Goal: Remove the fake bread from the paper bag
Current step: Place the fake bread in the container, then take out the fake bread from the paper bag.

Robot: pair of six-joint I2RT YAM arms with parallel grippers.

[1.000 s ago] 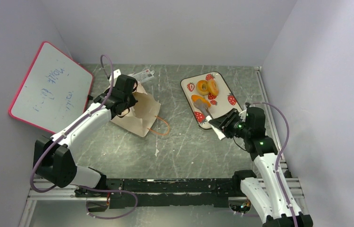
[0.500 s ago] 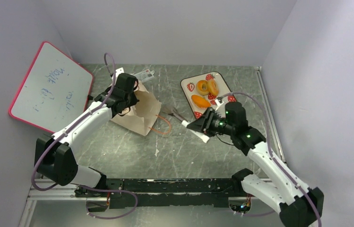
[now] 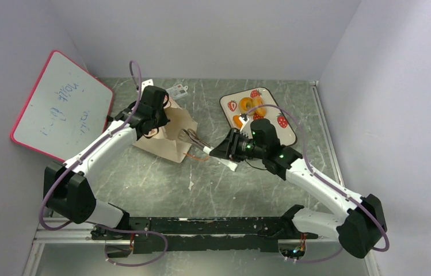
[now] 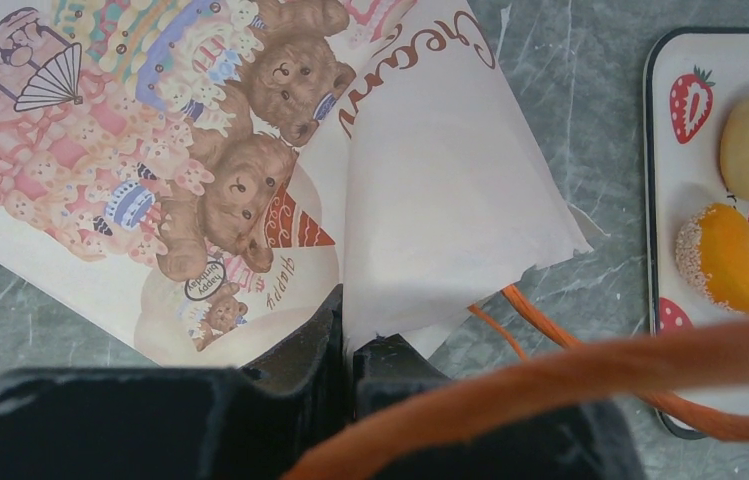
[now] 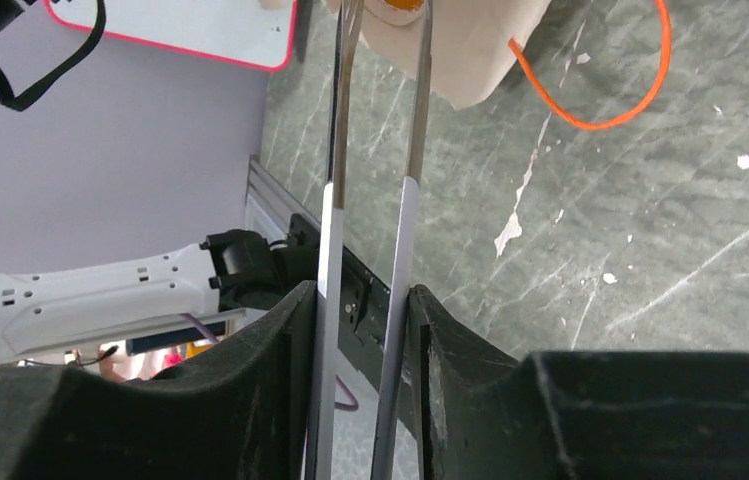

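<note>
The paper bag (image 3: pixel 167 133) lies on the table left of centre, its mouth toward the right. My left gripper (image 3: pixel 154 118) is shut on the bag's upper edge; the left wrist view shows the jaws (image 4: pixel 350 335) pinching the paper of the bag (image 4: pixel 250 150). My right gripper (image 3: pixel 225 150) is shut on metal tongs (image 3: pixel 197 141), whose tips reach the bag's mouth. In the right wrist view the tongs (image 5: pixel 370 200) run up from the gripper (image 5: pixel 362 295) to a small orange piece (image 5: pixel 395 8) at the bag opening (image 5: pixel 460 50). Bread pieces (image 3: pixel 246 106) lie on the strawberry tray (image 3: pixel 282 129).
A red-framed whiteboard (image 3: pixel 63 106) leans at the left wall. A white tag card (image 3: pixel 176 89) lies behind the bag. The bag's orange cord handle (image 3: pixel 200 156) trails on the table and another crosses the left wrist view (image 4: pixel 550 370). Walls close in on three sides.
My right arm has swung left from the tray to the bag, carrying the tongs, so their tips now sit at the bag's mouth. My left gripper has kept its hold on the bag.
</note>
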